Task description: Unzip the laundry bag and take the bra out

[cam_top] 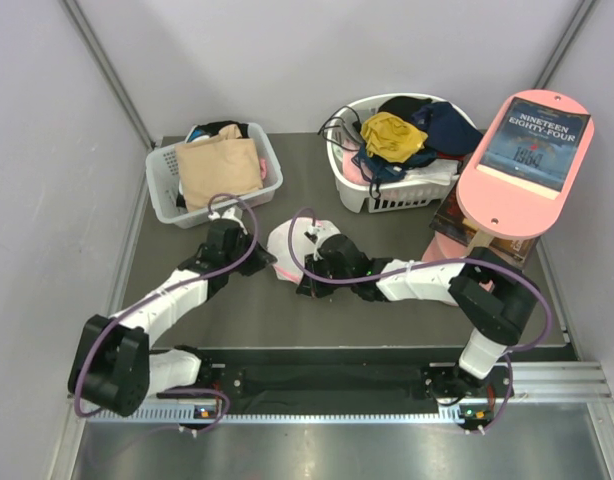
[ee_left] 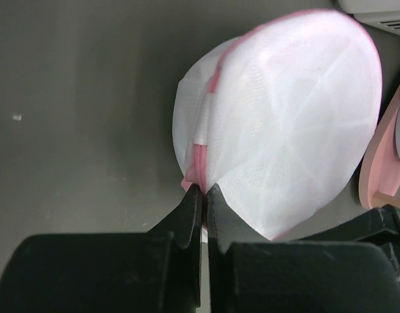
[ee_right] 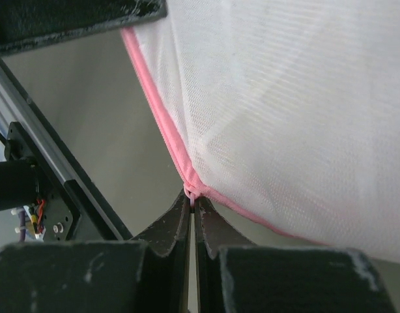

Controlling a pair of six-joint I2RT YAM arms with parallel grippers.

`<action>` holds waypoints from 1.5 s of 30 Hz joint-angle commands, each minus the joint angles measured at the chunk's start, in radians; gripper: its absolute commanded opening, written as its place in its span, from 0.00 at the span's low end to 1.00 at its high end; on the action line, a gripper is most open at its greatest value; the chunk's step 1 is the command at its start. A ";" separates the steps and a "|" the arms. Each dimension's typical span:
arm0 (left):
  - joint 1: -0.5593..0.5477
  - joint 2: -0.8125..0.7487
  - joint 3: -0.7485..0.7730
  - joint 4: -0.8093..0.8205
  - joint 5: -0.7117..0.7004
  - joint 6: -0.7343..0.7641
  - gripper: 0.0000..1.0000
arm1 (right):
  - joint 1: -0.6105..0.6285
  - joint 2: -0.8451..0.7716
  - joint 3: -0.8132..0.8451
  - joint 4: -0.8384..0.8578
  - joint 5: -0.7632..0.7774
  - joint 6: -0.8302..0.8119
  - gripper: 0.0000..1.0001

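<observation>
Two tight pinches held the laundry bag (cam_top: pixel 283 248); I had the left gripper (ee_left: pixel 201 190) closed narrow on its pink rim beside the zip; the right gripper (ee_right: pixel 192 197) was clamped on a pink seam corner at the bag's opposite side; the bag lay domed on the table (cam_top: pixel 307 170) between them; I could not make out the bra through its mesh.

White mesh laundry bag (ee_left: pixel 285 124), pink rim
</observation>
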 commanded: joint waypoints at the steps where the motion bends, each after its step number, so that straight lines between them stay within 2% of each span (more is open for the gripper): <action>1: 0.012 0.077 0.099 0.050 -0.010 0.062 0.00 | 0.002 -0.024 0.006 0.027 -0.033 -0.007 0.00; 3: 0.012 0.118 0.118 0.061 0.008 0.071 0.00 | 0.006 -0.015 0.017 0.030 -0.044 -0.003 0.00; 5: 0.012 0.139 0.161 0.036 0.022 0.081 0.34 | 0.017 -0.005 0.026 0.030 -0.050 0.002 0.00; 6: 0.013 0.150 0.175 -0.009 0.022 0.088 0.46 | 0.020 -0.002 0.032 0.030 -0.048 0.008 0.00; 8: 0.012 0.146 0.187 -0.045 0.016 0.095 0.64 | 0.028 0.005 0.035 0.043 -0.050 0.017 0.00; 11: 0.012 0.097 0.161 -0.102 -0.006 0.095 0.71 | 0.034 0.027 0.041 0.061 -0.059 0.034 0.00; 14: 0.012 0.023 0.101 -0.129 -0.020 0.071 0.71 | 0.042 0.054 0.069 0.058 -0.071 0.033 0.00; 21: 0.010 -0.127 -0.014 -0.148 0.023 -0.007 0.69 | 0.069 0.116 0.150 0.060 -0.097 0.036 0.00; 26: 0.012 -0.163 -0.060 -0.150 0.029 -0.024 0.66 | 0.083 0.145 0.186 0.060 -0.105 0.039 0.00; 30: 0.010 -0.154 -0.091 -0.068 0.043 -0.056 0.63 | 0.095 0.156 0.204 0.055 -0.111 0.030 0.00; 31: 0.010 -0.146 -0.095 -0.054 0.043 -0.060 0.61 | 0.101 0.156 0.206 0.055 -0.111 0.030 0.00; 34: 0.010 -0.114 -0.092 -0.025 0.046 -0.067 0.34 | 0.105 0.153 0.204 0.050 -0.107 0.028 0.00; 35: 0.010 -0.106 -0.091 -0.024 0.043 -0.069 0.18 | 0.105 0.150 0.204 0.049 -0.105 0.027 0.00; 38: 0.010 -0.089 -0.082 -0.022 0.033 -0.067 0.00 | 0.105 0.145 0.201 0.041 -0.096 0.020 0.00; 45: 0.010 -0.091 -0.074 -0.019 0.025 -0.058 0.00 | 0.105 0.148 0.200 0.035 -0.091 0.019 0.00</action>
